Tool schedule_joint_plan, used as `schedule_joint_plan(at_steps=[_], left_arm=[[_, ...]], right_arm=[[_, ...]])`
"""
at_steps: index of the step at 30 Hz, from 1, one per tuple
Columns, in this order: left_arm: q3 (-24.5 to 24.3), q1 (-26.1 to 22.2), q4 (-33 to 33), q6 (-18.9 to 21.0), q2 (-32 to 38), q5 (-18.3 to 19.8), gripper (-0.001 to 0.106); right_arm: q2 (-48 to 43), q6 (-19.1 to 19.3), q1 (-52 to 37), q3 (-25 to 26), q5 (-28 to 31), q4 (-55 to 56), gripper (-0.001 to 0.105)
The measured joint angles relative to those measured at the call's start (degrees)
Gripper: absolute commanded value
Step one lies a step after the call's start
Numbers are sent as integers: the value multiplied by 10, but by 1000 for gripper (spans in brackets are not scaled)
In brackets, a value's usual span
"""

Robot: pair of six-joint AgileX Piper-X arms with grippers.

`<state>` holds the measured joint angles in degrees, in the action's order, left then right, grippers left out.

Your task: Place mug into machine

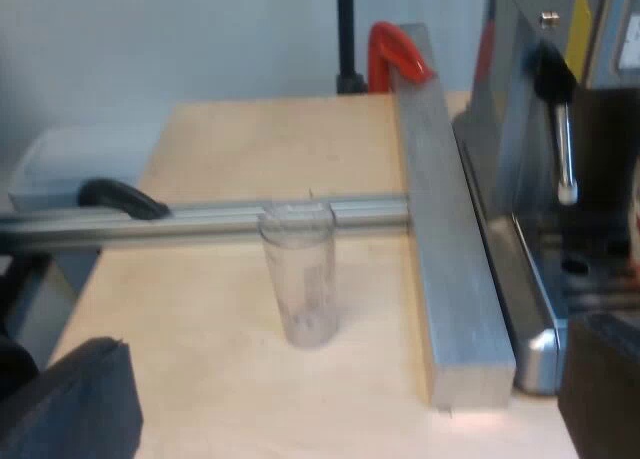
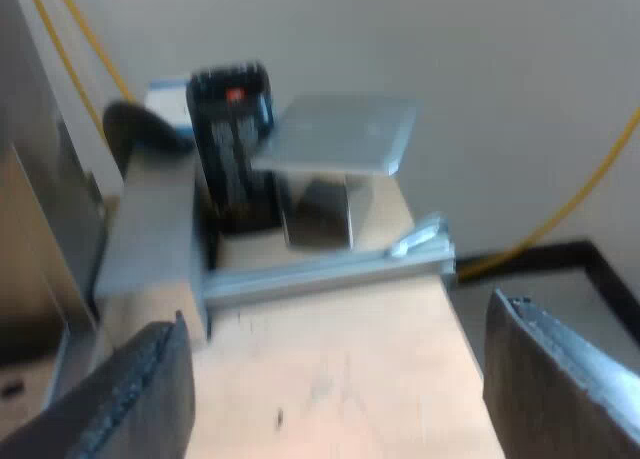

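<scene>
Machine [image 1: 530, 179]: beside metal bar [image 1: 445, 239] on table [image 1: 200, 319]. Left end effector [image 1: 335, 404]: spread, holding nothing, measuring glass [image 1: 300, 279] ahead. Right end effector [image 2: 345, 389]: spread, holding nothing. Advice: carry mug upright, enter low beneath steam wand [image 1: 565, 149].
</scene>
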<state>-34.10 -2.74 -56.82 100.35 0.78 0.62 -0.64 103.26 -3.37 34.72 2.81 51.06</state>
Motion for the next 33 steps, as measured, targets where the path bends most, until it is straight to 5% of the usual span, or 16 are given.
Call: schedule_joint_plan(at_steps=[8, 26, 33], left_arm=[[52, 0, -5, 0, 0, 38, 86], [65, 0, 8, 0, -1, 41, 86], [66, 0, 8, -11, -1, 69, 86]], right_arm=[[0, 0, 0, -29, -4, 42, 63], [0, 0, 0, -61, -28, 61, 63], [0, 0, 0, -61, -28, 61, 63]])
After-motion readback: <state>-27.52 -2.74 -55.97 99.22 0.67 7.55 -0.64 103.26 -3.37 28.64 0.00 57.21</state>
